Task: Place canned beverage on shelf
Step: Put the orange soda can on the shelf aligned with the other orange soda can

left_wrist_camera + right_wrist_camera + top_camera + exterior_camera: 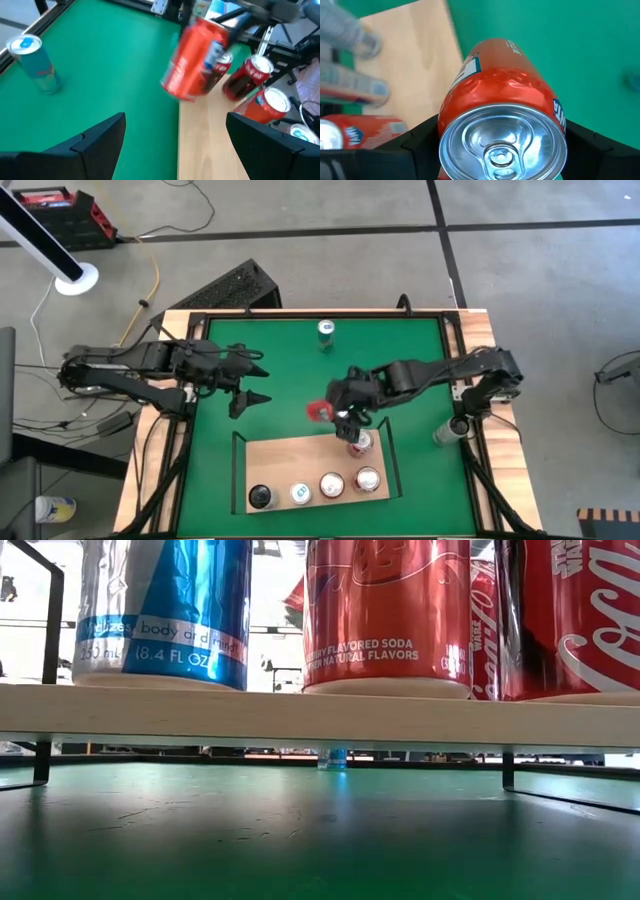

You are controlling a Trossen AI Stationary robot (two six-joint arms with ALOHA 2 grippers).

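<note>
Front edge of the shelf (290,455): four cans in a row, a black can (260,497), a blue can (301,494) and two red cans (331,485) (367,479), with another red can (359,444) standing behind them toward the shelf's right rail. Just past that one, over the shelf's back edge, the right gripper (345,415) has its fingers spread wide around a red can (502,135), clamped on the body, top facing the wrist camera; the held can is tilted and off the board, not yet placed. Risk, as I judge it: the tilt means it could land on an edge and tip, and the standing red can sits close under the gripper, so lowering there could knock it into the front row. The right rail is thin, so catching the can's base on it is also possible. The left gripper (245,385) hovers over the green mat (290,370) near its left side, fingers wide apart, holding nothing. Further back a teal can (325,331) stands alone near the mat's far edge. A silvery can (450,430) sits on the mat at its right edge. Wood-framed table, grey floor beyond with cables, a black grille and a red-black box at far left.
</note>
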